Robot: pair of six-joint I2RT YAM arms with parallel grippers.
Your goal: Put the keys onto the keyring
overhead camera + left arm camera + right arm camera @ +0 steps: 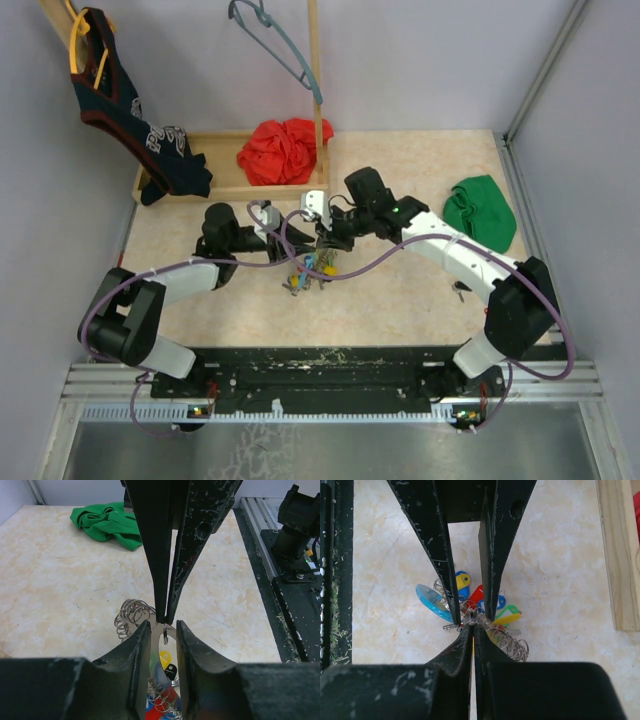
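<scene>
The keys (305, 272), with blue, red, green and yellow tags, hang bunched above the table's middle; they also show in the right wrist view (480, 594). The keyring's light-blue section (431, 601) hangs beside them. My left gripper (292, 243) (163, 630) is closing across a flat silver part of the keyring (156, 645), held just above the bunch. My right gripper (322, 243) (473, 627) faces it tip to tip and is shut on a small split ring (165, 627) at the keyring. A coil of silver rings (512, 645) hangs beside the tips.
A green cloth (480, 212) lies at the right. A red cloth (283, 150) sits in a wooden tray (215, 185) at the back. A grey-blue hanger (275, 40) and a dark garment (130, 110) hang behind. A small dark item (459, 290) lies by the right arm.
</scene>
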